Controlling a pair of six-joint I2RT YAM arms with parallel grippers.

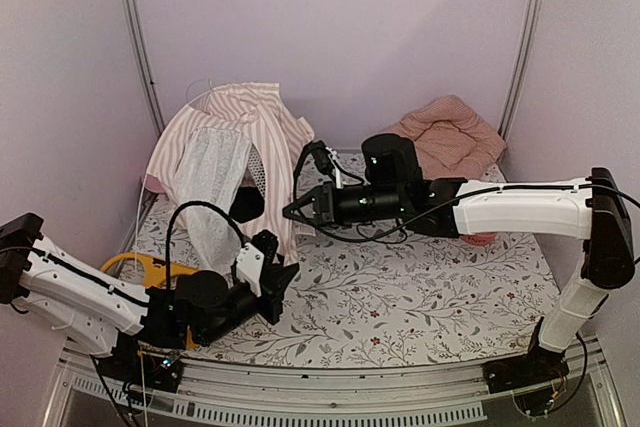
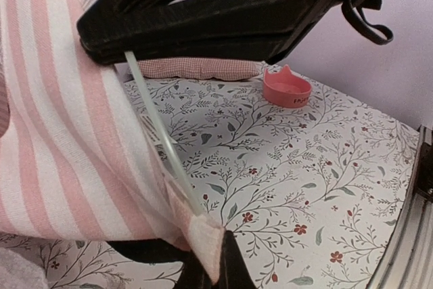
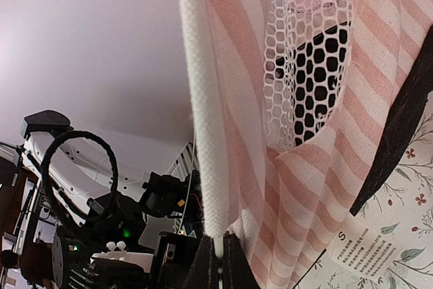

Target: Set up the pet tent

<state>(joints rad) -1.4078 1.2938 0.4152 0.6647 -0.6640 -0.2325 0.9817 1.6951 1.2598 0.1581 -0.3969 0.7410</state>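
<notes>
The pet tent (image 1: 232,152) is sitting at the back left of the bench (image 1: 420,287), bunched against the left wall, with its pink and white stripes sagging and its sheer white door curtain (image 1: 215,182) hanging down the front.

The left hand (image 2: 206,265) is reaching in from the near left corner and is pinching shut on a bottom corner of the striped fabric. A thin clear pole (image 2: 159,143) is running from that pinched corner along the fabric edge and up to the right hand (image 1: 294,211).

The right hand is stretching across from the right side and is closing tight on the tent's side. In its own wrist view it is clamping the end of a white woven strip (image 3: 206,113) that is rising straight up the striped cloth. Just beside that strip, the mesh window (image 3: 308,45) is showing dark through its holes, and a white size label (image 3: 365,248) is dangling from the seam below it.

A pink checked cushion (image 1: 448,135) is lying at the back right, well apart from the tent. A small pink bowl (image 2: 287,89) is sitting on the flowered bench cover in front of the cushion.
</notes>
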